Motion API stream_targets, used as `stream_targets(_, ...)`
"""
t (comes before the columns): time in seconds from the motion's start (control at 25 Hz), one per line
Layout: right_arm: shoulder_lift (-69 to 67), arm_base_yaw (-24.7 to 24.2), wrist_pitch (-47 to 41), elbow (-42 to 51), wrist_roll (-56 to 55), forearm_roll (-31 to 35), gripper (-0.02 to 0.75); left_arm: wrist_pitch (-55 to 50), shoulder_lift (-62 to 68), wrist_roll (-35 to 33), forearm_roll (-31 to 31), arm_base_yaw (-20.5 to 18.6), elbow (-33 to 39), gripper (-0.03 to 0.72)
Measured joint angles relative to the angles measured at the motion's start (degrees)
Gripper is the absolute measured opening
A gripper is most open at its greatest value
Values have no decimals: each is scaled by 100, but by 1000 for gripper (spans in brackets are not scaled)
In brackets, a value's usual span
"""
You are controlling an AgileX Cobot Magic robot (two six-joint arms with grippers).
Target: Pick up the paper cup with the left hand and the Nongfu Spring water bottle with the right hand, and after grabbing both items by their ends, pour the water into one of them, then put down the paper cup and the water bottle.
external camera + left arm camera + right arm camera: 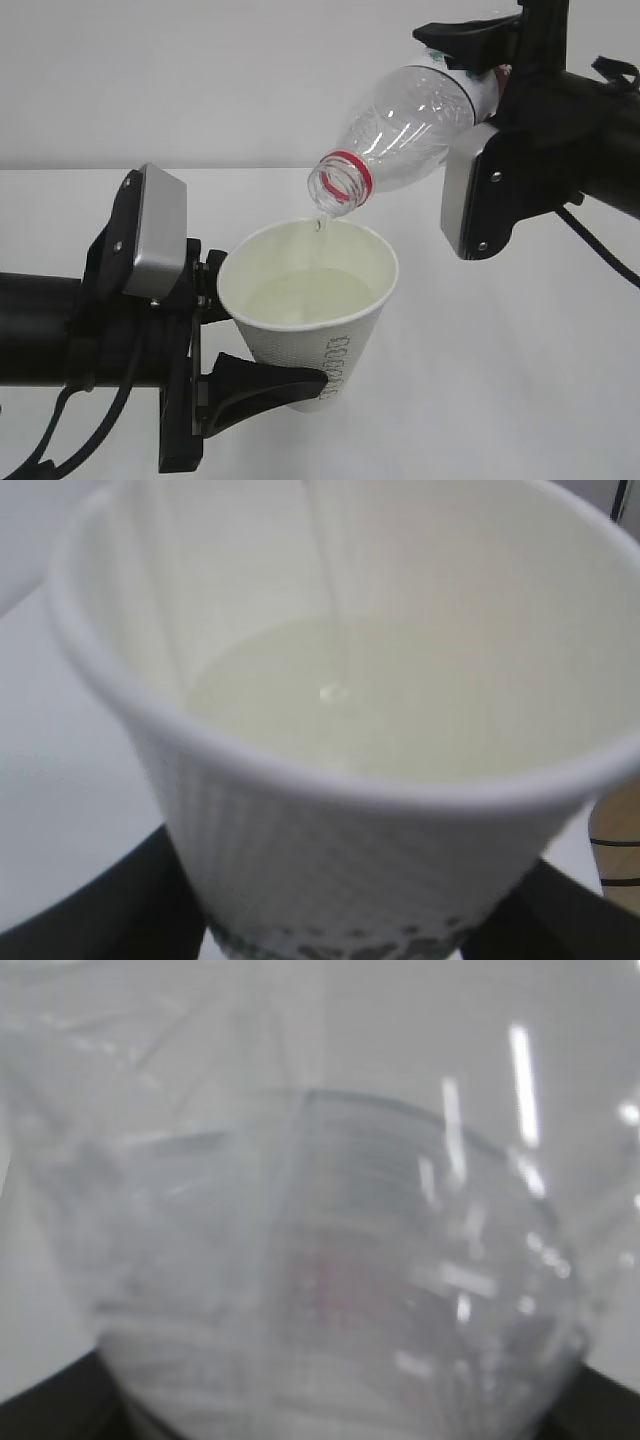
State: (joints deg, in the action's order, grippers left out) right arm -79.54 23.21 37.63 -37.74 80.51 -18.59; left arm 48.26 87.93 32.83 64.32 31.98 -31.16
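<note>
My left gripper [268,342] is shut on the lower part of the white paper cup [318,322] and holds it upright above the table. One black finger [262,384] curves round the cup's near side. The Nongfu Spring water bottle [410,125] is tilted mouth-down over the cup, its red neck ring just above the rim. My right gripper [482,82] is shut on its base end. A thin stream of water [320,226] falls into the cup, which holds pale liquid [340,710]. The cup [380,850] fills the left wrist view, the bottle [330,1260] the right wrist view.
A white table [500,380] lies below both arms, with a plain white wall behind. Black cables [600,255] hang under the left arm [60,420] and beside the right arm. A strip of wooden floor [615,840] shows past the table edge.
</note>
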Motion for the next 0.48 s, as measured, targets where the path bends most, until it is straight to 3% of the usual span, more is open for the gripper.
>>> stream_targets(0.48,0,0,0,0,5,0,494,0,0,0,0,0,0,491)
